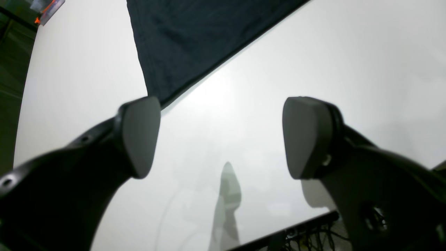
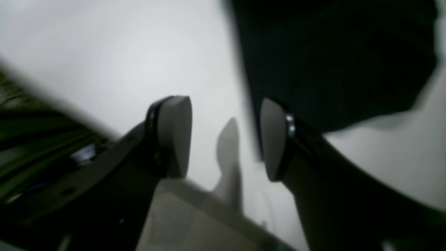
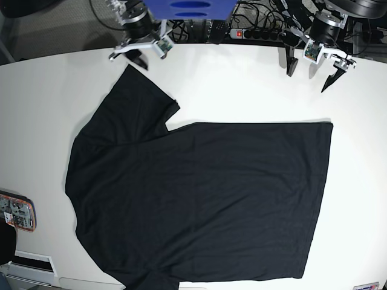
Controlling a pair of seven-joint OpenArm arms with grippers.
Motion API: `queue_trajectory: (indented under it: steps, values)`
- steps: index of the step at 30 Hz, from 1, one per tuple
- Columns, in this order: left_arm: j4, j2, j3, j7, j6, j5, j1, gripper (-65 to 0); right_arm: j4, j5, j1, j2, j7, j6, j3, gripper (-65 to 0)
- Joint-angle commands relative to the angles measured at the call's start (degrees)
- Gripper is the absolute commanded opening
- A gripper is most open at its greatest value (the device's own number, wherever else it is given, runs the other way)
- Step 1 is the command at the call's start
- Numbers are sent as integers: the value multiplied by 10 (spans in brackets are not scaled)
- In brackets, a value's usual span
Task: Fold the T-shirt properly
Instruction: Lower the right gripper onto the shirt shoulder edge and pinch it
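Looking at the shirt [image 3: 199, 199], it's spread flat across the middle of the counter [image 3: 48, 96], sleeve pointing up toward my right tool [image 3: 138, 55] and the hem corner sitting near my left tool [image 3: 311, 65]. Both tools are released and holding nothing, left spread wide, right a bit narrower. My worry is the pinch: the fabric lies flush on a slick counter, so I could skid over it or grab just the top layer and drag the whole thing crooked. If the two sides don't lift evenly, I reckon the fold comes out skewed. The right wrist view is blurry too, so judging that sleeve edge is iffy.
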Motion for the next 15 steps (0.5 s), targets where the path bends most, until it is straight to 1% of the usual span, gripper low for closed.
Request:
queue_trajectory:
  steps: [1, 7, 15]
  values:
    - [8, -5, -3, -11, 7, -6, 8, -153, 10, 0, 9, 0, 12, -8, 0, -345]
    - [7, -8, -3, -10, 7, -6, 5, -153, 4, -4, 72, -1, 12, -8, -1, -345]
    - [7, -8, -3, -9, 7, -6, 4, -153, -18, -5, 74, -1, 12, -8, -2, -345]
